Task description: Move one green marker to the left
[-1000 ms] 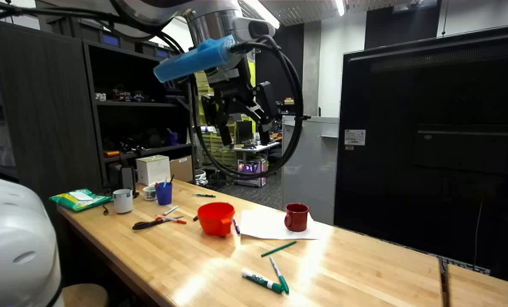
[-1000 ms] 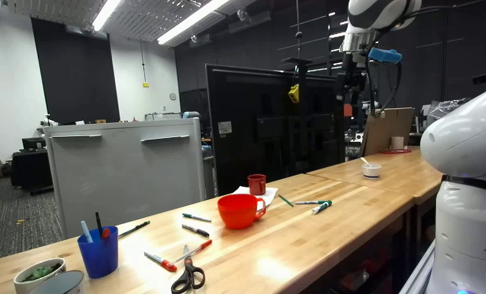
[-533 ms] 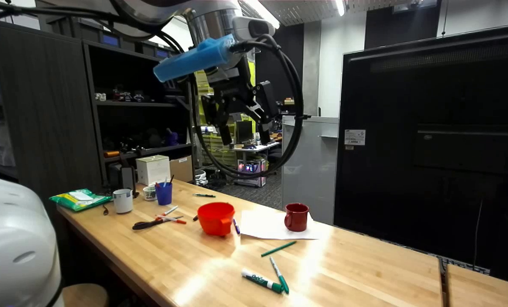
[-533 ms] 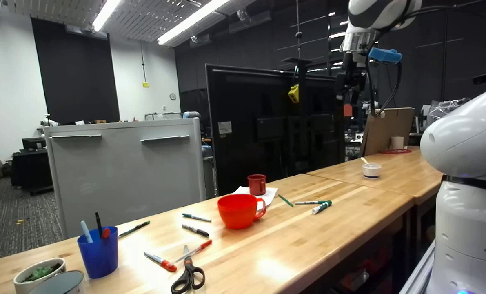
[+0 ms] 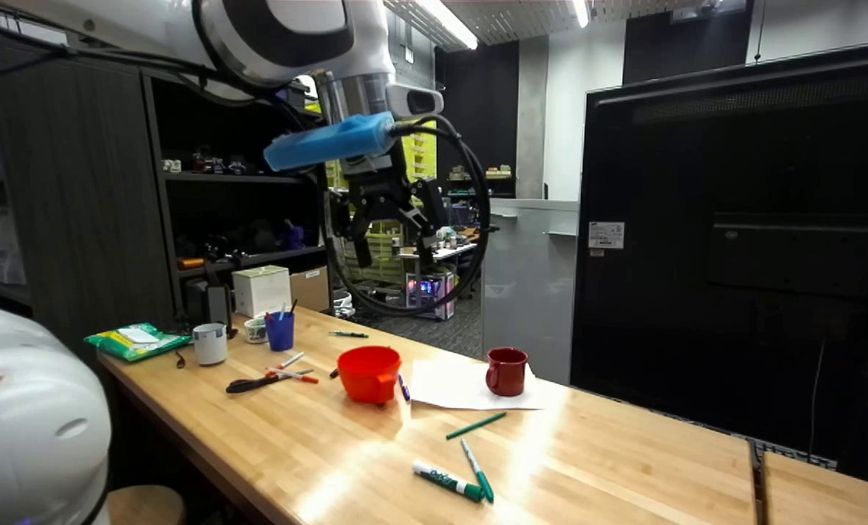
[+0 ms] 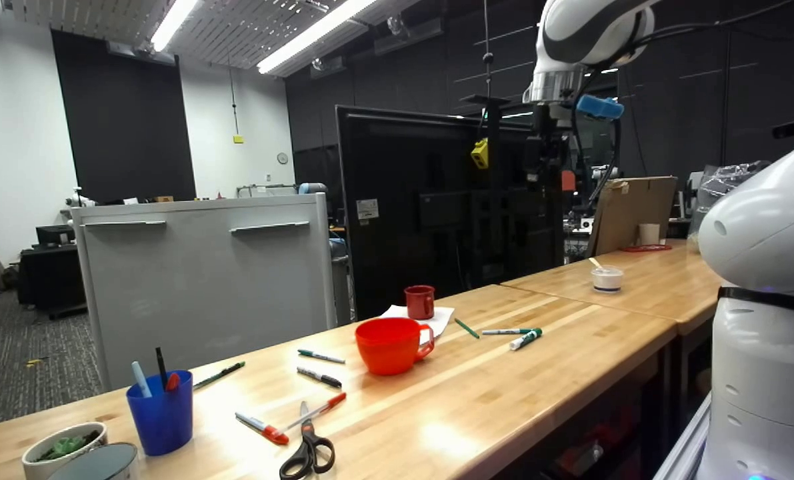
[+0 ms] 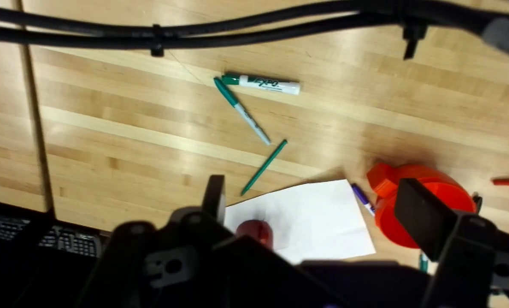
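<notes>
the gripper (image 5: 395, 261) hung above the table (image 5: 346, 445), jaws wide apart, air between. in an exterior view one slim green marker (image 6: 507, 331) lay right of the red bowl (image 6: 387, 345), another green marker (image 6: 321, 356) left; a black screen (image 6: 423, 167) stood beyond.

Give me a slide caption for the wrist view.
Open jaws over a table: two green markers, a red bowl, a mug on paper.

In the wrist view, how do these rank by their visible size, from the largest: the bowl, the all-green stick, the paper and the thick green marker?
1. Paper, partly covered
2. Bowl, also partly covered
3. Thick green marker
4. All-green stick, much thinner
</notes>
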Controlling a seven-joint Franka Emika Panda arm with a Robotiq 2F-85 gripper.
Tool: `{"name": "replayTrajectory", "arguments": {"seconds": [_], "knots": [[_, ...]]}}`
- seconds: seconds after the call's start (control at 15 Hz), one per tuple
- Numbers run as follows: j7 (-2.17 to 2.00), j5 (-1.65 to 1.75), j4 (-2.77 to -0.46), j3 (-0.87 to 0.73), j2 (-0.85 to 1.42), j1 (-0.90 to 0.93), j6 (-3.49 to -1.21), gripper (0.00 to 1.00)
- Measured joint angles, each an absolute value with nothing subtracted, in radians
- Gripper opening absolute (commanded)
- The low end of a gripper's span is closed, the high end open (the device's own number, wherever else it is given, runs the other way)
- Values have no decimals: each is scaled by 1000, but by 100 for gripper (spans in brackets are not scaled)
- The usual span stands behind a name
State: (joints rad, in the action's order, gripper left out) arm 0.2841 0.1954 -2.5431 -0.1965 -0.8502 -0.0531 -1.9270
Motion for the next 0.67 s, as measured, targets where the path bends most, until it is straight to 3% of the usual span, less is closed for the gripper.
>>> {"name": "replayTrajectory", "arguments": {"seconds": [0.27,0.67], "knots": [[282,152,-2577,-139,-755,55,-1984,100],[272,160,-2629,-107,-618,55,-2081,100]]}}
